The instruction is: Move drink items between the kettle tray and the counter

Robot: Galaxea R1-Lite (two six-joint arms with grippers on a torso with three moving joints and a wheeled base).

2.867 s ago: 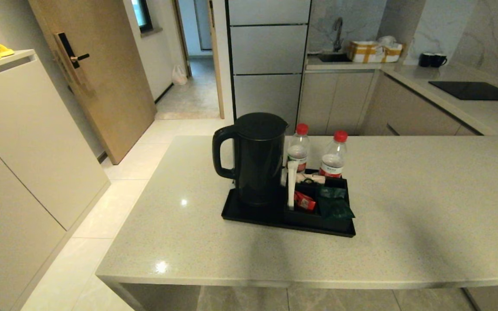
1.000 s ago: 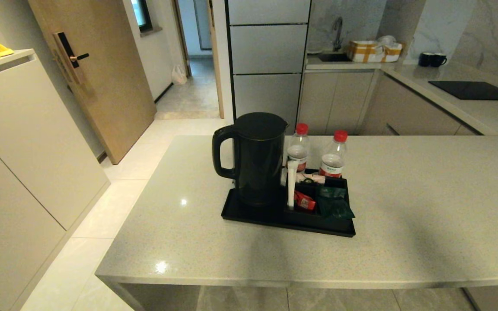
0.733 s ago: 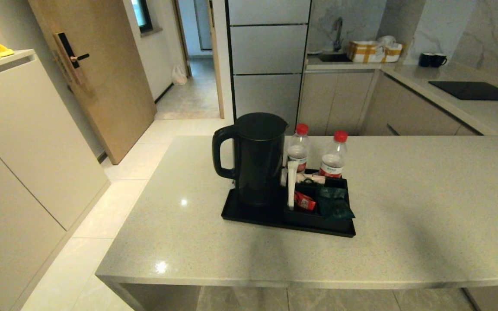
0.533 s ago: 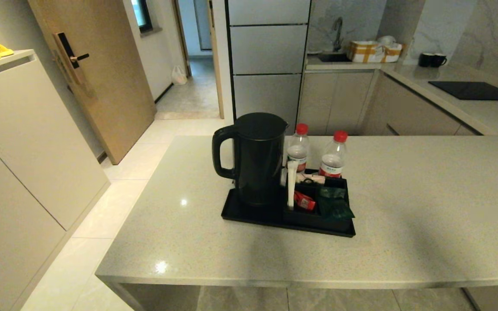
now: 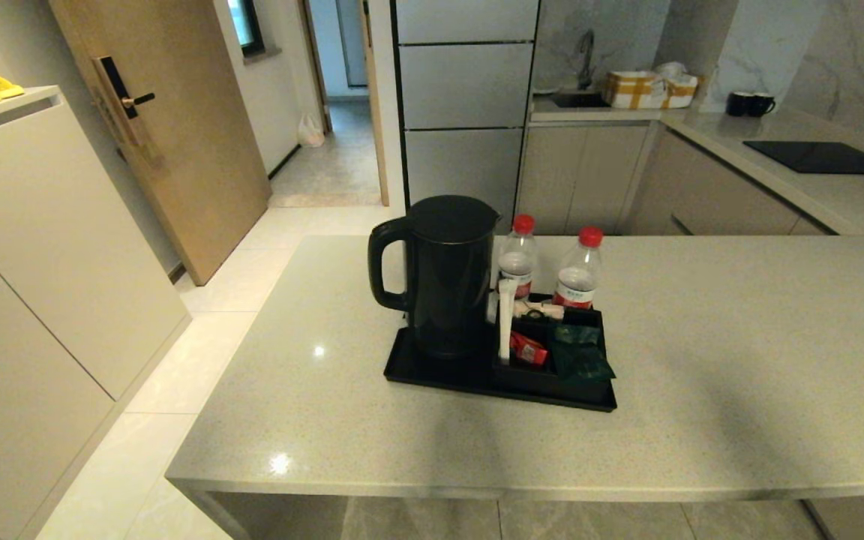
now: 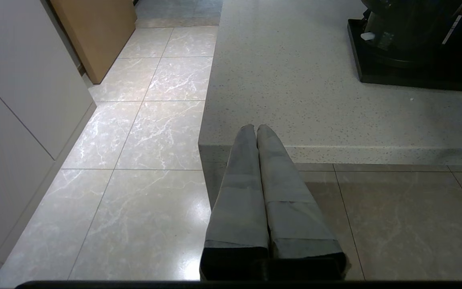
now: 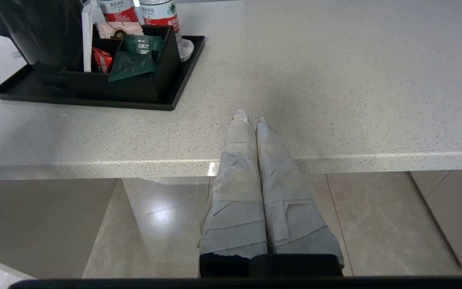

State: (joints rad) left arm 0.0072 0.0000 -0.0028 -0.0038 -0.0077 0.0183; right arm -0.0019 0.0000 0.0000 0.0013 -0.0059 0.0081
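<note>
A tall black kettle [image 5: 447,274] with its handle to the left stands on the left part of the black kettle tray [image 5: 432,375], which rests on the speckled counter [image 5: 739,360]. Two clear water bottles with red caps stand at the tray's back, one beside the kettle [image 5: 518,259] and one to its right [image 5: 578,270]. The tray's boxed section [image 5: 559,352] holds red and green sachets. My left gripper [image 6: 256,127] hangs shut and empty off the counter's near left corner. My right gripper [image 7: 251,118] is shut and empty at the near edge, right of the tray [image 7: 175,94]. Neither arm shows in the head view.
A second counter with an inset black cooktop [image 5: 822,157] runs along the back right, with two dark mugs [image 5: 749,103] and a sink [image 5: 580,97] beyond. A tall cabinet [image 5: 42,247] and a wooden door [image 5: 169,127] stand to the left across tiled floor.
</note>
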